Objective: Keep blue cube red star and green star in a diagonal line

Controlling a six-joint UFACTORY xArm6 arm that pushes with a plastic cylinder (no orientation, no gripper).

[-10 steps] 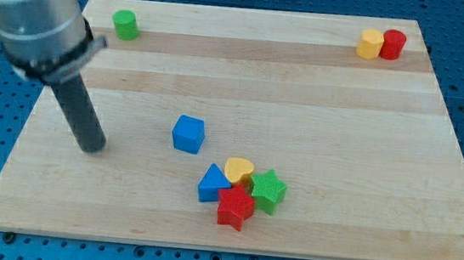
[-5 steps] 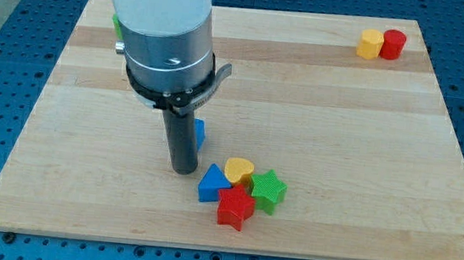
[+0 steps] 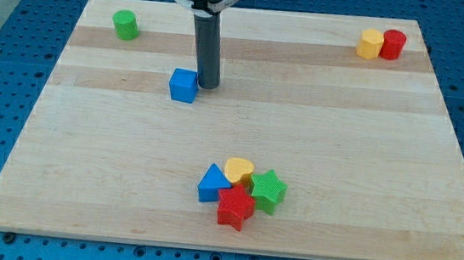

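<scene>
The blue cube (image 3: 183, 85) sits left of the board's middle, in the upper half. My tip (image 3: 208, 85) stands right beside its right side, touching or nearly touching it. The red star (image 3: 235, 207) lies near the bottom middle of the board. The green star (image 3: 268, 190) sits just up and right of the red star, touching it.
A blue triangle (image 3: 212, 184) and a yellow heart-like block (image 3: 239, 170) crowd against the two stars. A green cylinder (image 3: 125, 24) stands at the top left. A yellow block (image 3: 370, 43) and a red cylinder (image 3: 393, 44) stand at the top right of the wooden board (image 3: 366, 151).
My tip swept from the left side across to the cube, then up the view. The blue cube has moved up and slightly left. The cluster has not moved.
</scene>
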